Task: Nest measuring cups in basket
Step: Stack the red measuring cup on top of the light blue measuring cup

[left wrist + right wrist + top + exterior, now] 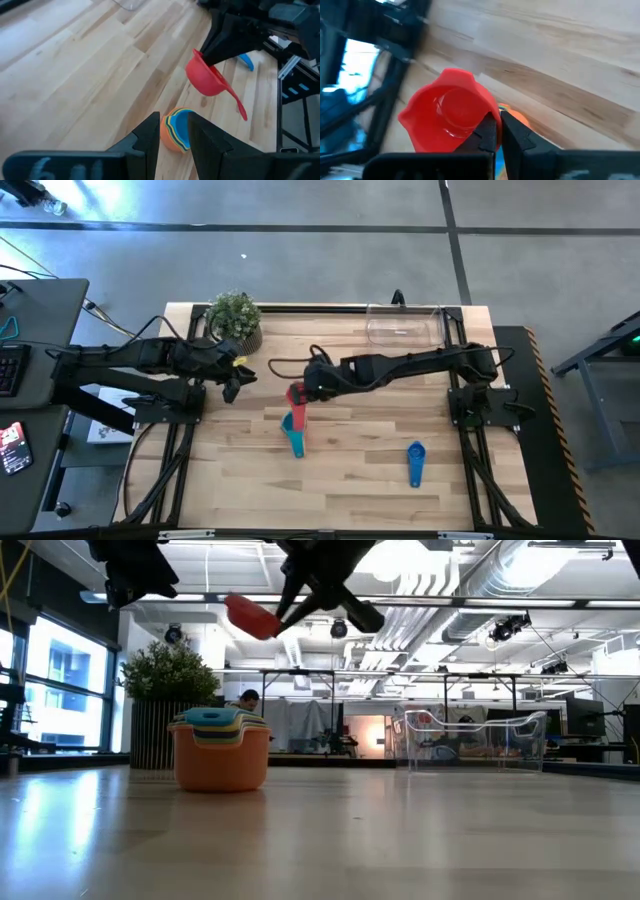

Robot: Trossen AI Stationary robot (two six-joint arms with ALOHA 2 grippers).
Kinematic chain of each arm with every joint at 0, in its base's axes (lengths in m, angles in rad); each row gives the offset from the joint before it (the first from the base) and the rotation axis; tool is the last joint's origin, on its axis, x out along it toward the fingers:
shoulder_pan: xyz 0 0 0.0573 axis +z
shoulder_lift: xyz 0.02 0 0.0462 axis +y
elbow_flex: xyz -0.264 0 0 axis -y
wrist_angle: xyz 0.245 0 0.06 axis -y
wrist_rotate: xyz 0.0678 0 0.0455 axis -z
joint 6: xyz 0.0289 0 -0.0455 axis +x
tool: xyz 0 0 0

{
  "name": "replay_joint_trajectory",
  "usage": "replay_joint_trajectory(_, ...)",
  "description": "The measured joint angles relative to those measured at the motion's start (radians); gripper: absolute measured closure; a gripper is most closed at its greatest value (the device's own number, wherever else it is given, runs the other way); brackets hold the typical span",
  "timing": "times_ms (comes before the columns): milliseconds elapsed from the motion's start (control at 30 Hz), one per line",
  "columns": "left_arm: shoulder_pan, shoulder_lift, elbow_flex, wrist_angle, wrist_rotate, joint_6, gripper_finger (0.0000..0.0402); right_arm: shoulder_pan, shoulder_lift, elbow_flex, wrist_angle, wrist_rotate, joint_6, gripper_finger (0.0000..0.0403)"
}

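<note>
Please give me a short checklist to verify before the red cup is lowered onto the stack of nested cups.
1. Right gripper shut on the red cup: ok.
2. Red cup lifted clear above the stack: ok.
3. Red cup level: not ok, it hangs tilted.
4. Red cup centred over the stack: cannot tell.
5. Left gripper clear of the stack, beside the plant: ok.
6. Blue cup still lying loose on the table; basket holds no cups: not ok.
</note>
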Motion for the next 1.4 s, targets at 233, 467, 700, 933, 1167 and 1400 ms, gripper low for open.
replay_joint_trajectory(233,0.037,-0.073,0.000,-0.034,-0.002,0.025,0.0312,-0.004,0.029,-0.001,0.060,-0.033,0.043,0.0402)
replay_joint_trajectory(467,0.067,-0.111,0.000,-0.048,-0.005,0.040,0.0312,0.024,0.094,0.000,0.124,-0.103,0.105,0.0402)
replay_joint_trajectory(700,0.077,-0.113,0.000,-0.102,-0.007,0.065,0.0312,0.036,0.171,0.046,0.098,-0.166,0.124,0.0402)
replay_joint_trajectory(933,0.077,-0.113,0.000,-0.121,-0.007,0.063,0.0312,0.033,0.193,0.061,0.020,-0.177,0.124,0.0402)
replay_joint_trajectory(1167,0.077,-0.113,-0.001,-0.122,-0.007,0.058,0.0312,0.031,0.212,0.063,-0.002,-0.211,0.113,0.0402)
replay_joint_trajectory(1400,0.077,-0.113,-0.001,-0.122,-0.008,0.055,0.0312,0.030,0.243,0.063,0.019,-0.235,0.098,0.0402)
